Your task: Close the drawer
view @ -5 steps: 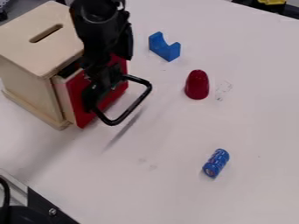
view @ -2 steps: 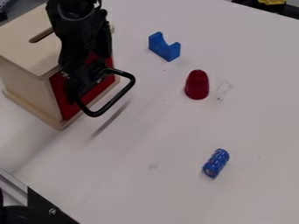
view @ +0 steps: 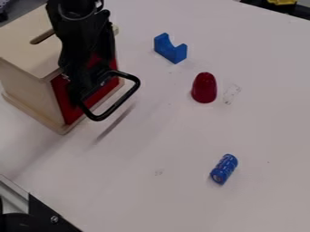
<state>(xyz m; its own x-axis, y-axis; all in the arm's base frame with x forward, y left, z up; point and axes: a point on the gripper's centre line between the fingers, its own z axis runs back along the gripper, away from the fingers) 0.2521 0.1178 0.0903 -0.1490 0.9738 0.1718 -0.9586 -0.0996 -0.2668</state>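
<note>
Drawer [view: 65,102] status: looks in. Its red front sits about level with the wooden box [view: 31,88] around it, up in the desk's [view: 254,127] far left corner area. Can't rule out a small gap, since I'm blocking part of the seam

My gripper [view: 84,93] hangs down right at the red front, between it and the outer bar of the black handle [view: 125,97]. Makes sense for a push: force goes into the face, straight toward the box, instead of dragging on the loop. Open or closed, can't tell: black on black, and the handle overlaps it. So not claiming a grip on the handle

Box stands flat on its base, which should help it resist tipping under the push. Sliding is the likelier risk if I lean harder

Blue notched block [view: 171,50], red dome [view: 205,88] and blue cylinder [view: 224,169] are all well apart from the handle, toward the desk's right side. Nothing there to work around

Judgement: job near done. Next would be a light check press, then back out clear of the loop so I don't hook it and pull the drawer open
</note>
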